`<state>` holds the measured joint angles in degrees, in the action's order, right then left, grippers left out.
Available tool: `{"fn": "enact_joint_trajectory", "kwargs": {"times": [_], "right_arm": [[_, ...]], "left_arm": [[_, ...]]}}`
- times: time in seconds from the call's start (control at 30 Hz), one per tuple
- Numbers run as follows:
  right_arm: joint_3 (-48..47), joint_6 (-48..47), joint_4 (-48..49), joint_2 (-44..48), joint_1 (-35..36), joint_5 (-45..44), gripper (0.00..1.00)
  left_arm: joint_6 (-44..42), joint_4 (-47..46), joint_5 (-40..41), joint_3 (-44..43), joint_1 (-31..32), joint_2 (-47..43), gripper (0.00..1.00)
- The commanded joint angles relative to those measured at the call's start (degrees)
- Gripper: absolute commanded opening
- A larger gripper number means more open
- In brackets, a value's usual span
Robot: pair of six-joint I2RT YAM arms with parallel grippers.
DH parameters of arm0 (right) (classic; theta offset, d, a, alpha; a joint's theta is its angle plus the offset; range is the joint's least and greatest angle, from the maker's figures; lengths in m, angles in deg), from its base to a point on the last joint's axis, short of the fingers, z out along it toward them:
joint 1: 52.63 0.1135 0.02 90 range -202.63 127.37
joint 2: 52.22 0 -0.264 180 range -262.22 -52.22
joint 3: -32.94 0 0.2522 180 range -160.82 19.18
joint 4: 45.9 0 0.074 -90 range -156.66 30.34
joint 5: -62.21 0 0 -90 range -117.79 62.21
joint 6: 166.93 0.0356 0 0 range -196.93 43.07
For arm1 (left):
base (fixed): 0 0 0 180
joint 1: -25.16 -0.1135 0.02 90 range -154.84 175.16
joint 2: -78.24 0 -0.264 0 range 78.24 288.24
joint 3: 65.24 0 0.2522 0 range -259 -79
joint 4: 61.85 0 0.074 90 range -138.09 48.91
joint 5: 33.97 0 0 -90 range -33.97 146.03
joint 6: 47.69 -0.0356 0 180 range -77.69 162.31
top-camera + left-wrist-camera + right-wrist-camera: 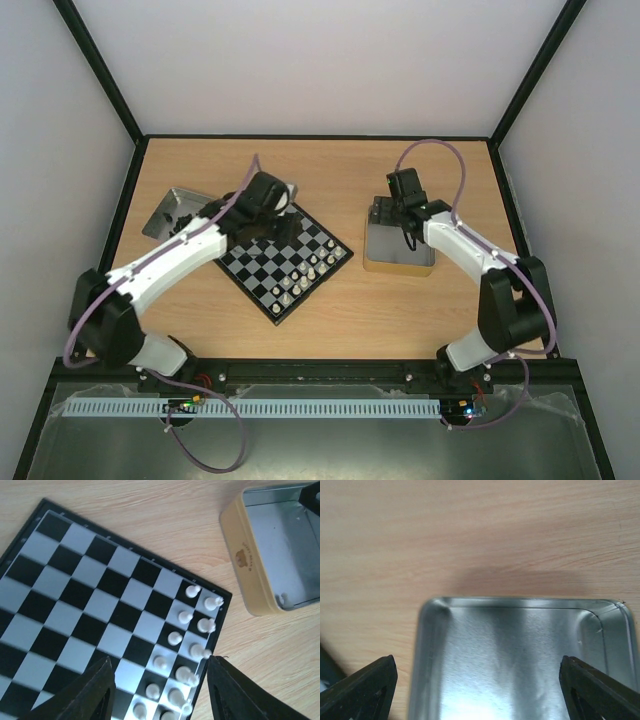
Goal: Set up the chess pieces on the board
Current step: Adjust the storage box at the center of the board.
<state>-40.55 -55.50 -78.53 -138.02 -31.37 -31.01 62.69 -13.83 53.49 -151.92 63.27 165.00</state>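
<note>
1. Board [262,262] lies flat on the wooden desk [440,315], left of centre in the top view. It is turned so that one corner points toward the arm bases, and it has black and light grey checks inside a thin black edge.
2. Chess pieces [174,638], all cream-white, stand upright in two rows along the board's edge that faces the gold tin [398,266]. Each piece is on its own square, and each is smaller than the square.
3. The left tool [159,662] hovers above the board. From overhead, its arm reaches in from the left and its head hangs over the board's far-left part. In its own wrist view the two dark fingers [95,695] are spread apart with nothing pinched between them. They frame the near end of the two rows of pieces below.
4. The gold tin sits on the desk to the right of the board, with a strip of bare wood between them. Its inside is shiny silver metal.
5. In the left wrist view a lone pale figure [284,599] shows in one corner of the tin's floor. It looks like one more piece, though it is too small to be sure.
6. The right tool [477,662] hangs over the tin with its fingers spread very wide, gripping nothing. Its wrist view shows the tin's bright floor and rounded far rim, with wood grain beyond.
7. A grey tray [165,215] rests on the desk beyond the board's left corner, partly hidden by the left arm. What is in it cannot be told.
</note>
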Motion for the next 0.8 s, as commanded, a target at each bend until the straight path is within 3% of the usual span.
{"fn": "enact_joint_trajectory", "kwargs": {"times": [0.0, 0.13, 0.3, 0.47, 0.77], "right_arm": [[-3.65, -13.71, -6.76, -4.07, -1.26, -1.02, 0.87], [-5.77, -22.89, -8.89, -6.97, -1.36, -0.92, 0.88], [-9.72, -32.09, -11.71, -10.83, -1.70, 0.57, 0.88], [-16.64, -38.29, -19.74, -17.14, -1.82, 1.62, 0.87], [-22.65, -41.36, -20.59, -23.61, -3.46, -2.61, 0.84]], "left_arm": [[2.37, -10.47, 1.98, 10.55, -3.13, -10.78, 0.55], [3.23, -14.14, 3.24, 17.54, -6.45, -21.05, 0.60], [2.91, -15.32, 3.08, 20.99, -8.68, -27.12, 0.63], [2.32, -14.89, 3.19, 20.92, -9.52, -27.74, 0.64], [1.48, -15.45, 1.85, 19.80, -9.98, -25.79, 0.64]]}}
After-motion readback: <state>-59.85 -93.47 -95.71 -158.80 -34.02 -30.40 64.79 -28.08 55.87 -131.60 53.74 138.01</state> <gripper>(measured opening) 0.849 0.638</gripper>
